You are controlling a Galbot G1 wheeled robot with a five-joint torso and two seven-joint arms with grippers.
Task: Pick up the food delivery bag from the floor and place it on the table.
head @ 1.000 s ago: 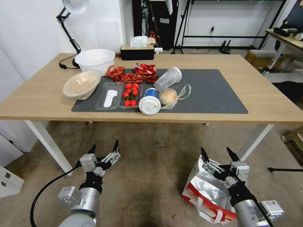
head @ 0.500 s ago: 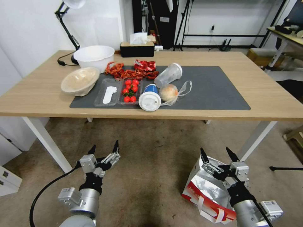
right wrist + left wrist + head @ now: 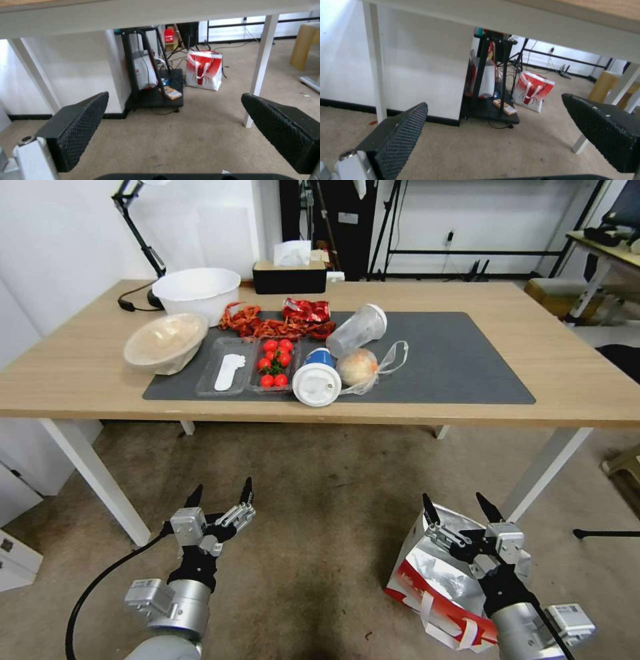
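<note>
Down on the floor (image 3: 320, 513), the food delivery bag (image 3: 433, 580) lies under the spread right tool (image 3: 459, 505).

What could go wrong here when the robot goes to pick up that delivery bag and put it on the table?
1. The food delivery bag lies tipped on the floor, its strap handles limp under the open right end effector, so a grasp may catch only thin paper and tear or slip.
2. The table mat's left half is crowded; setting the bag there could knock the lidded cup or tomatoes.
</note>
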